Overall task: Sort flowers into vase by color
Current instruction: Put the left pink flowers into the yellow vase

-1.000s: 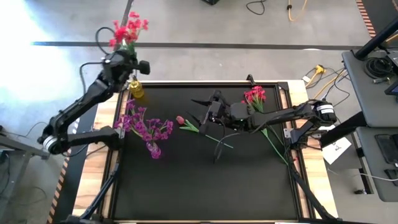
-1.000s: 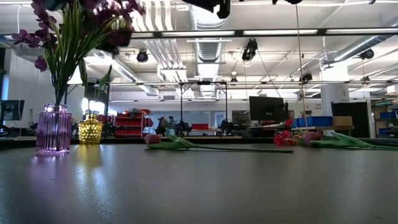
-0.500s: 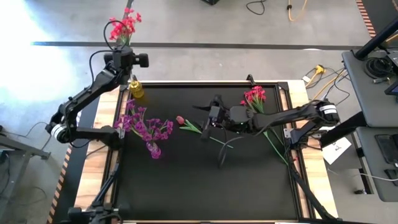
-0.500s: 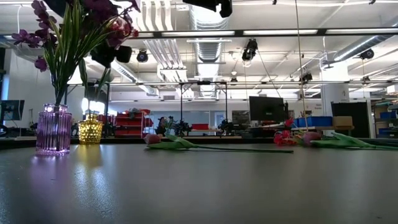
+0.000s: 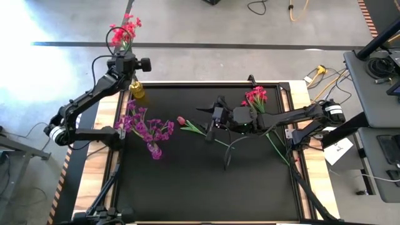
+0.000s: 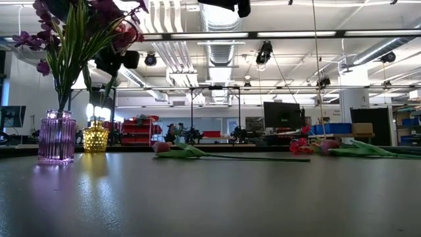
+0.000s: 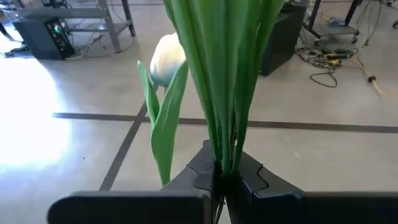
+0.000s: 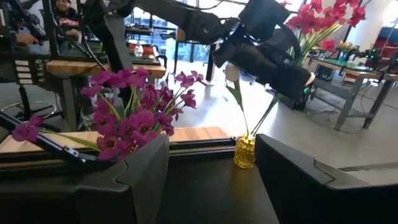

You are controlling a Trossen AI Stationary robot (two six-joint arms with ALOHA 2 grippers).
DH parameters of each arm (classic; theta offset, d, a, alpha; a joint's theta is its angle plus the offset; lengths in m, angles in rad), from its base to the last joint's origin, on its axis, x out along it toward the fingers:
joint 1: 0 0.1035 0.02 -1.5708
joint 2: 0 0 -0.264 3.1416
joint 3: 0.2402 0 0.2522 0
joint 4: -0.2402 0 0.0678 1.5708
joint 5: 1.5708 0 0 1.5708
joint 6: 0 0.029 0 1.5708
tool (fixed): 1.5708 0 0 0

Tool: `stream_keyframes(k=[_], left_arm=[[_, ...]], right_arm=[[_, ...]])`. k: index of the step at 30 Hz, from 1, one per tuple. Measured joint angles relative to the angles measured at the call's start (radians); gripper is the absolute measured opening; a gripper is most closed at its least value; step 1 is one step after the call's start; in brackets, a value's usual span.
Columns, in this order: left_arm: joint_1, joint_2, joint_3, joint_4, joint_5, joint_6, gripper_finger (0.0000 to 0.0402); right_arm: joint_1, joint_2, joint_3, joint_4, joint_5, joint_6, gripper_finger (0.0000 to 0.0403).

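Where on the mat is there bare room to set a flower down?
The near half of the black mat, below the purple vase and the right gripper, is bare. It is crowded mid-mat around the pink bud, and by the red-pink bunch along the right edge.

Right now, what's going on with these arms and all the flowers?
The left hand is shut on a red bunch, holding it over the yellow vase, which already has a white tulip in it. The purple vase holds purple flowers. The right hand, open, hovers over a pink bud lying on the table. Another red bunch lies near the far right.
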State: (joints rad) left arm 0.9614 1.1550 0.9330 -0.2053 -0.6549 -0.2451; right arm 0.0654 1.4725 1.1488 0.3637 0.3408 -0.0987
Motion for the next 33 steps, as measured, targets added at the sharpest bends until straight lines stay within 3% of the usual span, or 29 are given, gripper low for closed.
stream_keyframes(k=[8,13,22,27,33], left_arm=[[-0.046,-0.002,-0.100,0.104,-0.110,0.048,0.0000],[-0.050,-0.009,-0.144,0.181,-0.124,0.023,0.0000],[-0.055,0.000,-0.200,0.186,-0.118,-0.125,0.0000],[-0.058,-0.002,-0.250,0.230,-0.062,-0.278,0.0000],[-0.068,-0.004,-0.328,0.278,-0.008,-0.315,0.0000]], right_arm=[[0.005,-0.029,-0.002,-0.029,0.000,0.003,0.0231],[0.009,-0.042,-0.006,-0.058,0.000,0.019,0.0229],[0.011,-0.046,-0.008,-0.107,0.000,0.023,0.0228],[0.011,-0.047,-0.008,-0.129,0.000,0.033,0.0228],[0.011,-0.047,-0.008,-0.137,0.000,0.034,0.0228]])
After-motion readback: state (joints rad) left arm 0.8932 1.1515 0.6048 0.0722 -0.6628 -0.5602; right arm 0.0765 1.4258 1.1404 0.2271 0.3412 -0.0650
